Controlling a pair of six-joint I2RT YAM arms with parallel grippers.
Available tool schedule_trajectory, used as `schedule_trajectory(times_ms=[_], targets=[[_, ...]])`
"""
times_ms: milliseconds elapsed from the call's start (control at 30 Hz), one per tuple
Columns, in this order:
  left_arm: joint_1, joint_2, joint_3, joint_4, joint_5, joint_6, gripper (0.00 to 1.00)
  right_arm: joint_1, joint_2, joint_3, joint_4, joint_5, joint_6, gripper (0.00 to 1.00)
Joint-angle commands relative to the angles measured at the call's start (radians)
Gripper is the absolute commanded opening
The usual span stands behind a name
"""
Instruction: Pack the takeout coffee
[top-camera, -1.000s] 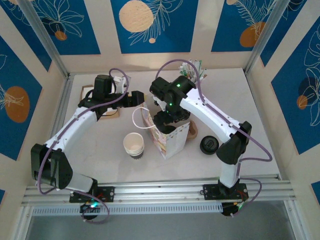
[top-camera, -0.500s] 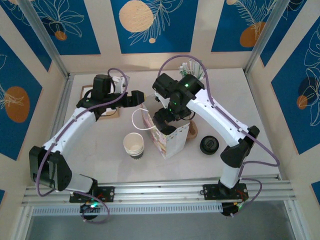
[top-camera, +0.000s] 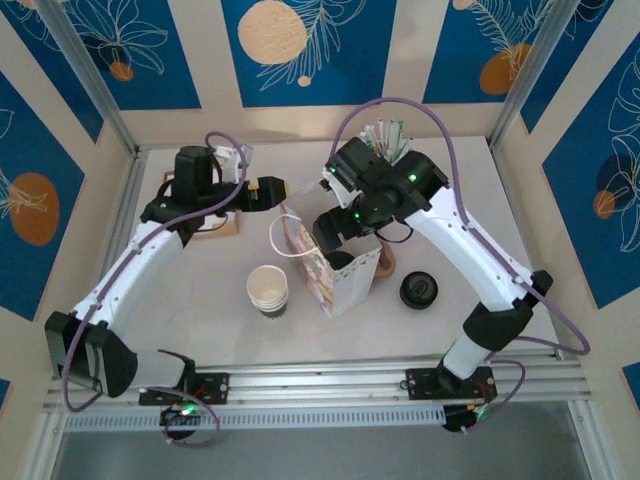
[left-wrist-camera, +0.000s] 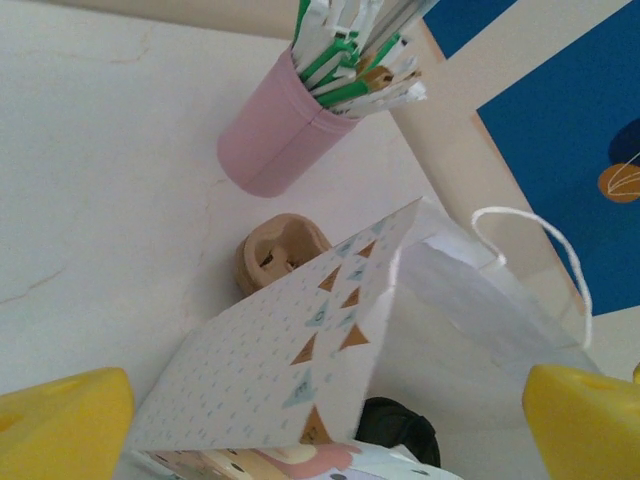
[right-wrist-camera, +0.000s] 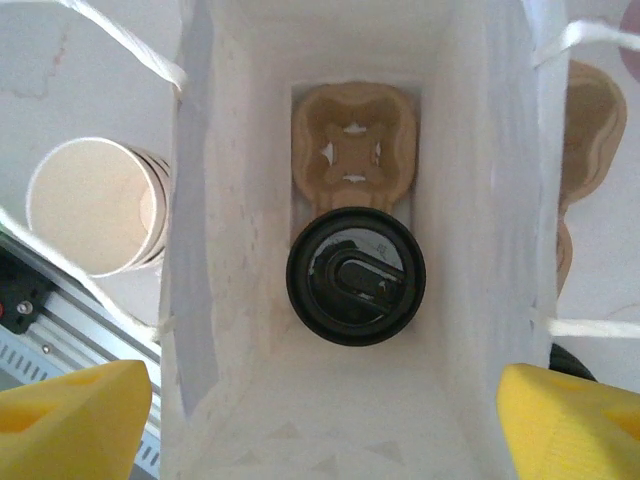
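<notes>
The takeout coffee (right-wrist-camera: 356, 277) stands inside the white paper bag (right-wrist-camera: 480, 150), black sip lid up. It sits in one hole of a brown cardboard carrier (right-wrist-camera: 353, 150) on the bag's floor. My right gripper (right-wrist-camera: 320, 415) hangs above the bag's mouth, open, its yellow fingertips (right-wrist-camera: 70, 410) wide apart and holding nothing. From above, the right gripper (top-camera: 340, 232) is over the bag (top-camera: 340, 285). My left gripper (top-camera: 272, 190) is just left of the bag's top, open and empty. Between its fingertips (left-wrist-camera: 60, 425) I see the bag's patterned side (left-wrist-camera: 280, 360) and a string handle (left-wrist-camera: 545, 245).
A stack of lidless paper cups (top-camera: 267, 290) stands left of the bag. A loose black lid (top-camera: 418, 290) lies to its right, beside a second brown carrier (top-camera: 386, 262). A pink holder of straws (left-wrist-camera: 275, 140) stands at the back. A flat cardboard piece (top-camera: 215, 226) lies under the left arm.
The left gripper has opened wider and drawn back slightly from the bag's handle. The right arm has lifted, its elbow swinging right; the bag stays put.
</notes>
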Motion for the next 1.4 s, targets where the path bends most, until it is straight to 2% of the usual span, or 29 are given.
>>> schedule_trajectory(times_ms=[0,333,633,767,867,1033,1100,1267,1367], targets=[[-0.008,-0.058,0.037,-0.016,-0.015,0.000,1.00,0.005,-0.066,-0.030,0.063,-0.017,0.011,0.89],[-0.008,-0.218,0.030,-0.014,-0.088,-0.019,1.00,0.000,-0.273,-0.149,0.210,-0.028,0.014,0.88],[-0.009,-0.461,-0.062,-0.018,-0.202,-0.010,1.00,-0.038,-0.518,-0.308,0.364,0.025,0.030,0.91],[-0.008,-0.554,-0.115,-0.022,-0.255,0.002,1.00,-0.111,-0.597,-0.378,0.405,0.032,0.044,0.93],[-0.009,-0.578,-0.135,-0.038,-0.280,0.003,1.00,-0.222,-0.588,-0.389,0.406,-0.038,0.049,0.89],[-0.007,-0.493,-0.099,-0.081,-0.290,0.009,1.00,-0.453,-0.474,-0.351,0.403,-0.204,0.068,0.79],[-0.003,-0.412,-0.043,-0.106,-0.289,0.026,1.00,-0.541,-0.411,-0.336,0.418,-0.253,0.075,0.72],[0.025,-0.173,0.111,-0.121,-0.218,0.055,1.00,-0.637,-0.246,-0.293,0.498,-0.269,0.062,0.59],[0.053,-0.027,0.198,-0.080,-0.151,0.038,1.00,-0.657,-0.122,-0.214,0.503,-0.217,0.042,0.52]])
